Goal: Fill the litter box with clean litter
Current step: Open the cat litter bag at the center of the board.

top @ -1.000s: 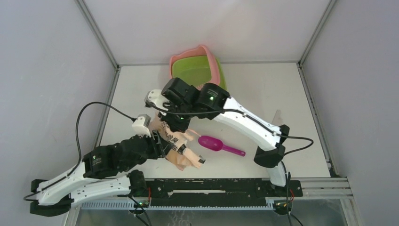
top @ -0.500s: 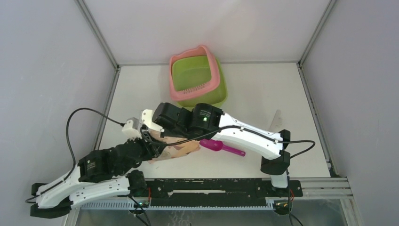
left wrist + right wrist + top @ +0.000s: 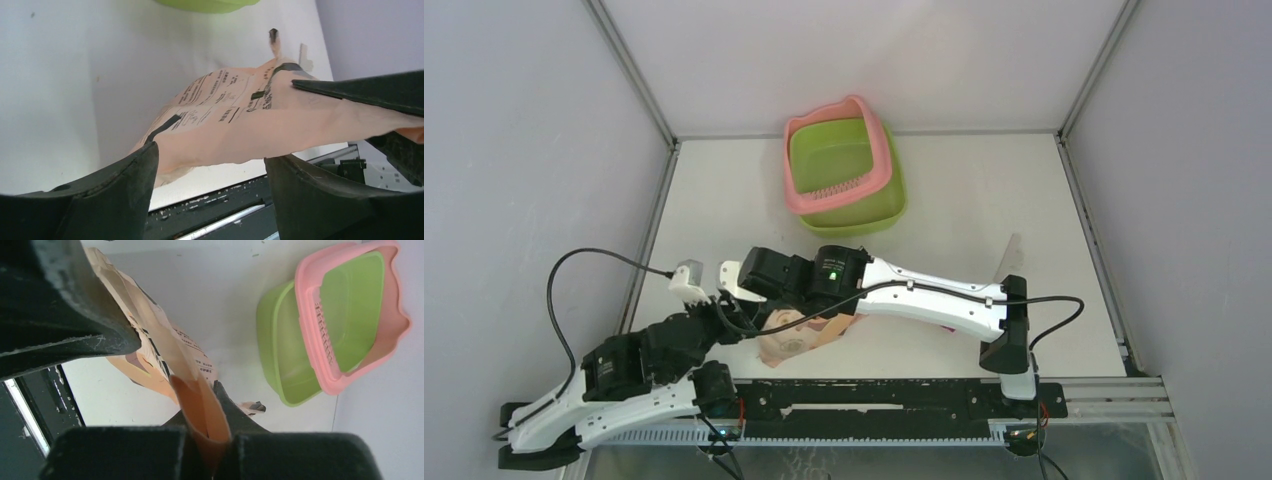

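litter box (image 3: pixel 844 150) is glossy lime plastic, pink-rimmed; right claw (image 3: pixel 212 452) pinches creased bag (image 3: pixel 162 352).

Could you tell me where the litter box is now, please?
In the top view, the litter box sits at the middle of the table's far edge, beyond the peach bag.

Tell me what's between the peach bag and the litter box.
Only bare table, as the right wrist view shows between the peach bag and the litter box.

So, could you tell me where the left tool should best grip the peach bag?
Probably the free end of the bag, from the left: it hangs thin and flat inside the open left tool, while the right tool pinches the other end.
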